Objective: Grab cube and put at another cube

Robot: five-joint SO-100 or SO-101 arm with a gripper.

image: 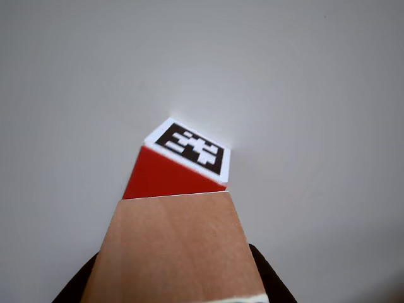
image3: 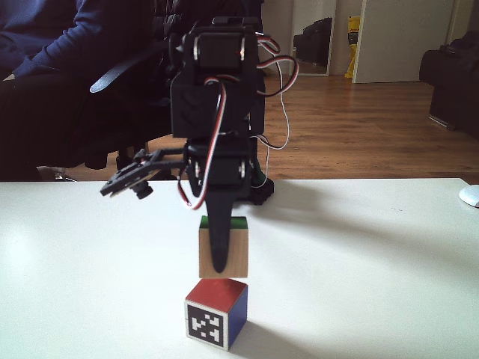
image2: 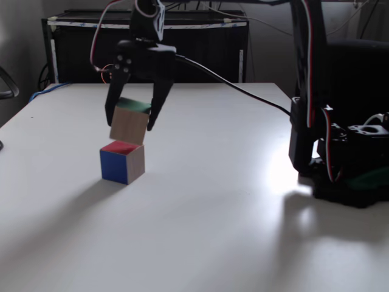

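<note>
My gripper (image2: 129,126) is shut on the cube (image2: 129,123), a light-wood block with a green top face. I hold it slightly tilted, directly over another cube (image2: 123,162), which shows a red top and a blue side. In a fixed view from the front, one dark finger (image3: 218,254) crosses the cube (image3: 238,256), and another cube (image3: 217,313) sits just beneath with its black-and-white marker facing the camera. Only a thin gap, if any, separates them. In the other view the cube's wood face (image: 170,246) fills the foreground, with another cube (image: 183,165) right behind it.
The white table (image2: 213,213) spreads around the cubes. The arm's base (image2: 340,164) stands at the right, with a cable running to the gripper. A black cabinet (image2: 200,48) lies behind. A seated person (image3: 67,67) is at the far side, and a white object (image3: 470,196) at the right edge.
</note>
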